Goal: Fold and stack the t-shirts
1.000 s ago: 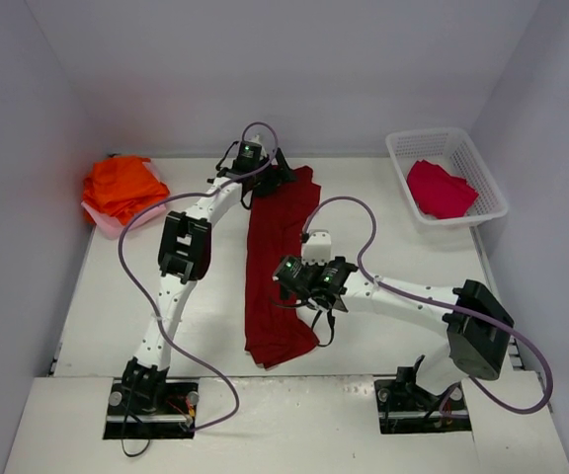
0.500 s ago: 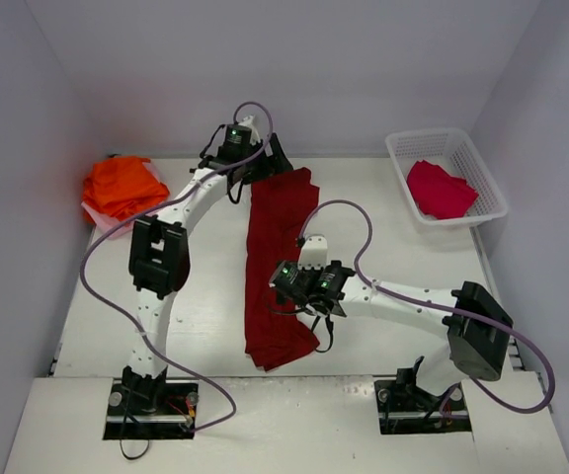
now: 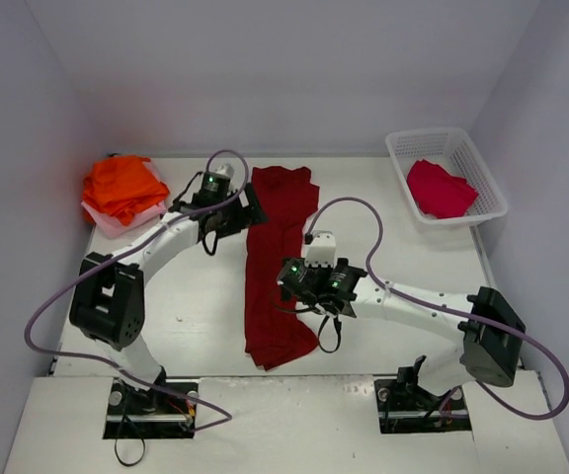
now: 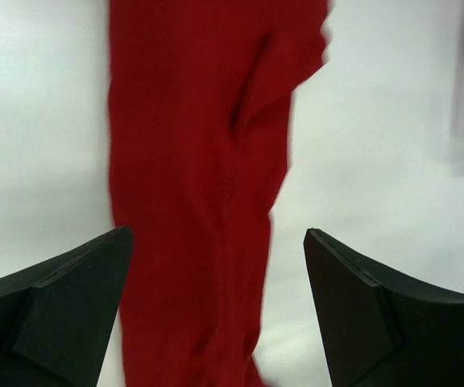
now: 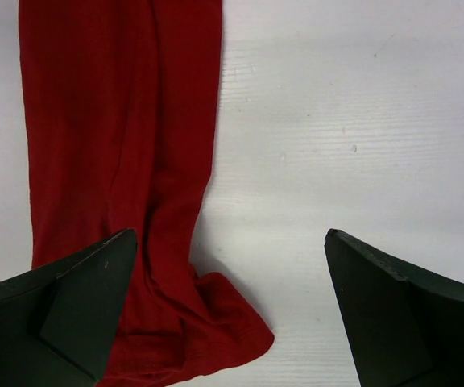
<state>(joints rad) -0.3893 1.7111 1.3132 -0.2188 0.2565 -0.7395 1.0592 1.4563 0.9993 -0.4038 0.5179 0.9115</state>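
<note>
A large dark red t-shirt [image 3: 277, 267] lies on the table as a long narrow strip, running from the far middle toward the near edge. My left gripper [image 3: 253, 210] hovers open at the strip's upper left edge; in its wrist view the blurred red cloth [image 4: 192, 177] lies below the open gripper [image 4: 217, 234], not held. My right gripper [image 3: 292, 282] is open over the strip's lower right edge [image 5: 119, 161], empty [image 5: 230, 234]. Bright orange t-shirts [image 3: 121, 186] are piled at the far left on a pale pink one [image 3: 117, 223]. A crimson t-shirt [image 3: 440, 189] lies in the basket.
The white lattice basket [image 3: 482, 170] stands at the far right by the wall. Walls close the table on the left, back and right. Purple cables loop from both arms over the table.
My left arm has drawn back from the shirt's far end toward the left and nearer, leaving the collar end lying flat. The right gripper has shifted only slightly.
</note>
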